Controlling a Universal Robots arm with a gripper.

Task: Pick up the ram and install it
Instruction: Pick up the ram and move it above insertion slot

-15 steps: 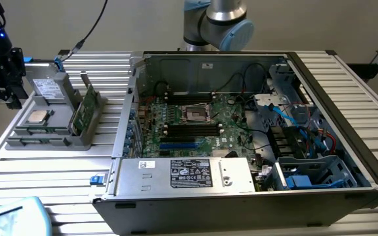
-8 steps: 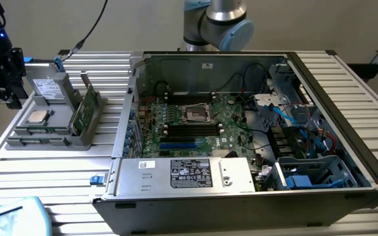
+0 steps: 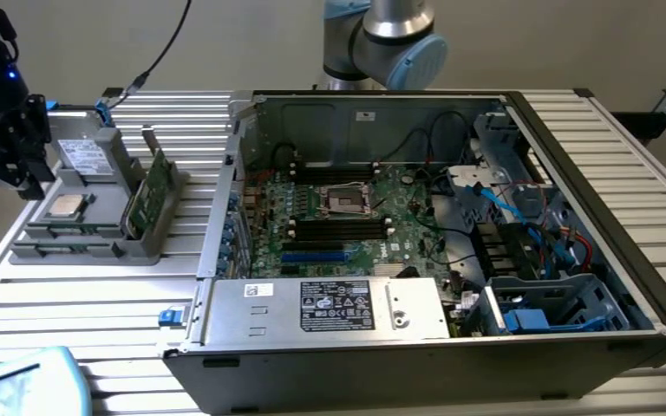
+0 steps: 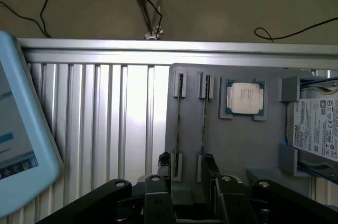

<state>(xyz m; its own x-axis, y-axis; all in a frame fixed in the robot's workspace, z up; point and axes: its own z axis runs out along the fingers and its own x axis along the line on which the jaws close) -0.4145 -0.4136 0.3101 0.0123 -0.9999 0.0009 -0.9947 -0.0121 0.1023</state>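
Gripper (image 4: 186, 160) jaws part open, empty, above ram (image 4: 179, 123) standing edge-up in gray holder (image 4: 243, 145), exterior view's left of PC case (image 3: 345, 121). Ram prob light, stiff, thin, fragile; pinch flat faces mid-length, avoid contacts.

We see a silver-grey arm joint (image 3: 394, 19) with a pale blue cap (image 3: 422, 57), and a black gripper (image 4: 186, 167) whose angular linkages carry round silvery bolts (image 4: 120, 184).
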